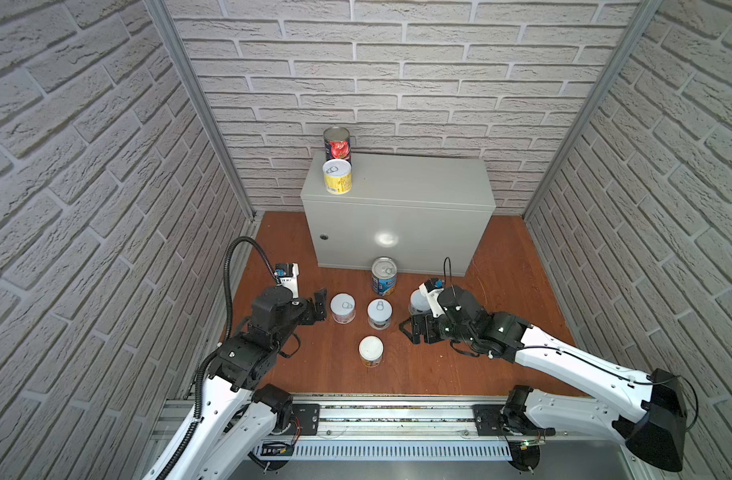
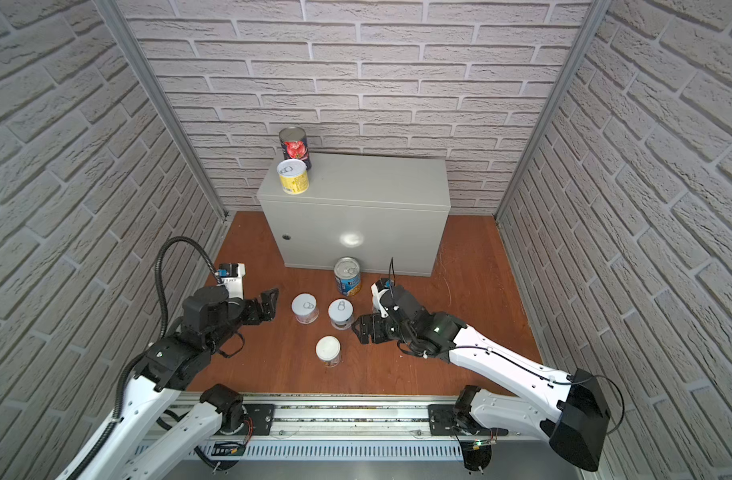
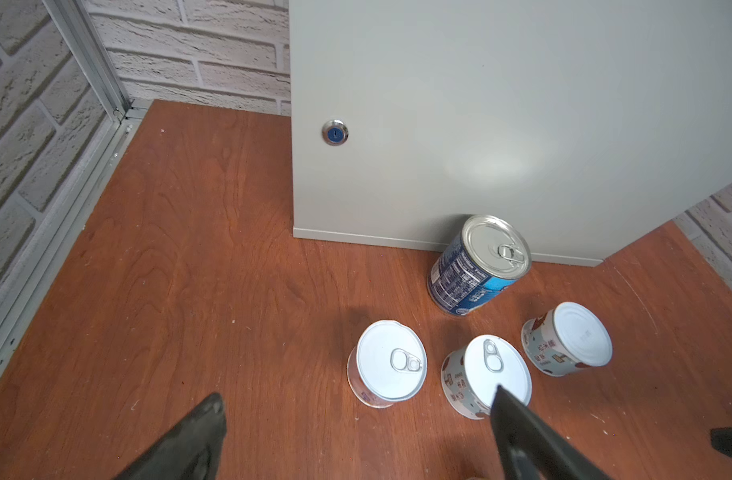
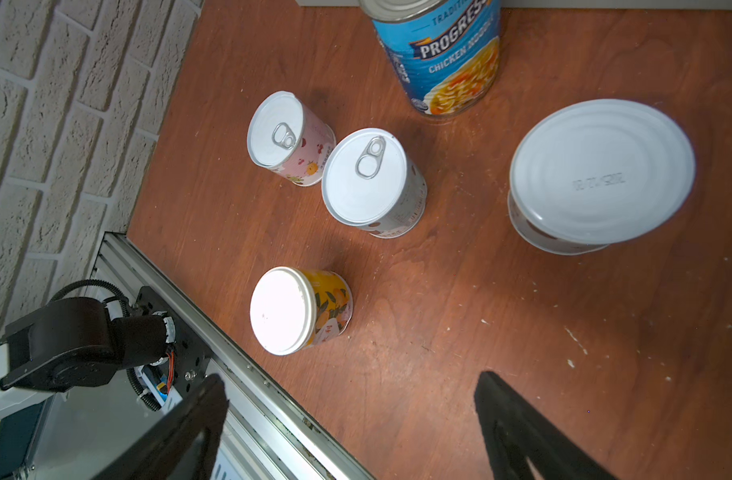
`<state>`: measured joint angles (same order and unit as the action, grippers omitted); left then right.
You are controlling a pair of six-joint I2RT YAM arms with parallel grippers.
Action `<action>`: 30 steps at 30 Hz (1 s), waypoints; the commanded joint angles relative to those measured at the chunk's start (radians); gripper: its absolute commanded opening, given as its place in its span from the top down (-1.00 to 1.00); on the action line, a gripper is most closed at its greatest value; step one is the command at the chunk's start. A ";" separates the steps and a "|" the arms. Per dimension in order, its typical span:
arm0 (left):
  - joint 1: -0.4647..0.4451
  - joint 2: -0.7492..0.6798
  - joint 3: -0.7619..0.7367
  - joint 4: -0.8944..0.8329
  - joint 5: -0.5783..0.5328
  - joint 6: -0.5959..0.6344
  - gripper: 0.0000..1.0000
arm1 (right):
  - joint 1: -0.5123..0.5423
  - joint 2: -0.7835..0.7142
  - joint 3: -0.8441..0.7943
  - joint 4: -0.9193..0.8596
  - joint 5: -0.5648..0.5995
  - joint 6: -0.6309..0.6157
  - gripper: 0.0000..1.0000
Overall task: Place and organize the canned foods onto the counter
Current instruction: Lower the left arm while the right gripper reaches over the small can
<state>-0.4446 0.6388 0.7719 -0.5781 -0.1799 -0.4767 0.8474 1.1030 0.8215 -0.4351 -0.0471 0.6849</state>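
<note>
On the grey counter [image 1: 414, 178], at its left end, a tall red-tomato can [image 1: 337, 144] stands behind a short yellow can [image 1: 337, 176]. The other canned foods stand on the wooden floor: a blue Progresso can [image 1: 383, 276], two white-topped cans [image 1: 343, 308] [image 1: 379, 313], an orange-labelled can [image 1: 371, 351], and one [image 1: 416, 302] partly hidden by the right wrist. My left gripper [image 1: 321, 305] is open, just left of the nearest white-topped can [image 3: 391, 361]. My right gripper [image 1: 408, 331] is open and empty, right of the orange-labelled can [image 4: 299, 309].
Brick-pattern walls close in the left, back and right. A metal rail [image 1: 397, 415] carrying both arm bases runs along the front edge of the floor. The counter's front has a small round lock [image 3: 335, 132].
</note>
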 commanded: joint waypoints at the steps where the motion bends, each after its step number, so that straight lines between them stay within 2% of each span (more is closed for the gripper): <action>1: -0.004 0.006 -0.022 0.003 0.027 -0.014 -0.97 | 0.043 0.019 0.025 0.048 0.048 0.037 -0.88; 10: -0.003 0.014 -0.024 -0.032 0.025 -0.010 -0.96 | 0.144 0.086 0.051 0.060 0.132 0.075 -0.86; 20: -0.002 -0.066 -0.054 -0.062 0.006 -0.021 -0.96 | 0.236 0.192 0.086 0.089 0.159 0.101 -0.80; 30: -0.002 -0.103 -0.059 -0.077 -0.018 -0.016 -0.96 | 0.284 0.305 0.144 0.104 0.164 0.105 -0.72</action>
<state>-0.4446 0.5457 0.7261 -0.6559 -0.1764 -0.4915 1.1191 1.3960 0.9348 -0.3683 0.0952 0.7795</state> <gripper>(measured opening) 0.983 0.861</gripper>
